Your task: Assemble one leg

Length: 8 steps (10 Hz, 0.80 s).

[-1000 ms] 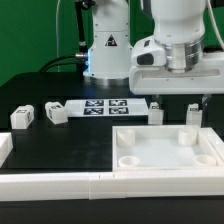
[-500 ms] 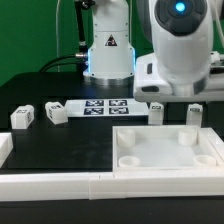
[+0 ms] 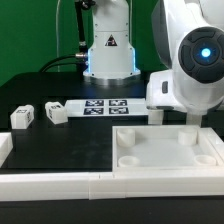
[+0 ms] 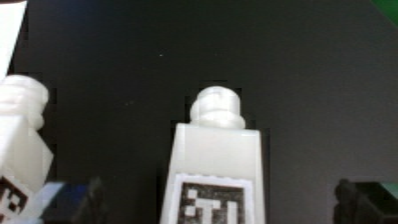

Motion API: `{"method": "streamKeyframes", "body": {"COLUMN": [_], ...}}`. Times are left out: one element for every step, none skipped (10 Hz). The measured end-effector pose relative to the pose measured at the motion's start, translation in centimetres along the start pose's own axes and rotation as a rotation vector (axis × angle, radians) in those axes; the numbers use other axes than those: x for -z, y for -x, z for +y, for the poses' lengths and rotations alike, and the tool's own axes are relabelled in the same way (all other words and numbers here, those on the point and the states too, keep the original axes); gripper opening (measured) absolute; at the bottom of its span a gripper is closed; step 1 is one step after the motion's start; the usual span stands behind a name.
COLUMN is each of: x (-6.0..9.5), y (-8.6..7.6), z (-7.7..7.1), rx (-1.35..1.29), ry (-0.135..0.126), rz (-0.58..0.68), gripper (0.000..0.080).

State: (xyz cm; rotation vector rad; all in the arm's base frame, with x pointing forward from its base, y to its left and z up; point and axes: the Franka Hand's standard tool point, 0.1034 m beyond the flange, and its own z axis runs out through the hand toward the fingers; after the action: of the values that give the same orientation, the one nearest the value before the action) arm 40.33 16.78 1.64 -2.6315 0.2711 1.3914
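Front edge, exterior view: white rail (image 3: 60, 184) runs along the black table (image 3: 60, 145). Behind it, on the exterior view's right, is the large white tray piece (image 3: 165, 148) with round corner sockets. The arm (image 3: 195, 60) hangs low just past the tray's far edge and its housing hides the claw here.

Wrist view: gripper (image 4: 217, 195) is released, with blurred dark fingers (image 4: 68, 195) spread wide. The leg (image 4: 217, 150) lies between them on the table, peg end pointing away from the camera, marker tag on its near face, and there is a gap on each side with no contact. A second leg (image 4: 22, 125) lies just beside it, outside the fingers, apart from the first.

On the exterior view's left, two more loose legs (image 3: 21, 117) (image 3: 55, 112) sit near each other. Further back, the marker board (image 3: 105, 106) lies flat. Farthest is the robot base (image 3: 108, 50).
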Motion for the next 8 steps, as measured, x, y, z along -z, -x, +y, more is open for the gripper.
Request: {"method": "streamKeyframes", "body": {"x": [-0.43,-0.79,-1.08,-1.27,-1.4,-1.38,-1.37,-1.37], "y": [-0.04,0.01,-0.22,-0.22,-0.13,-0.15,-0.17,-0.16], "z": [-0.07,0.08,0.24,0.19,-0.06,0.0,0.03,0.02], "rx": [-0.007,-0.009,-0.012,-0.014,-0.01,-0.01,-0.01,-0.01], "ry": [0.004,0.005,0.003,0.005,0.01,0.01,0.009,0.009], "rz": [-0.002,-0.006,0.002,0.003,0.003,0.003,0.003,0.003], "gripper": [0.0648,0.0648,0.0648,0.0648,0.0562,0.0427,0.0427,0.0287]}}
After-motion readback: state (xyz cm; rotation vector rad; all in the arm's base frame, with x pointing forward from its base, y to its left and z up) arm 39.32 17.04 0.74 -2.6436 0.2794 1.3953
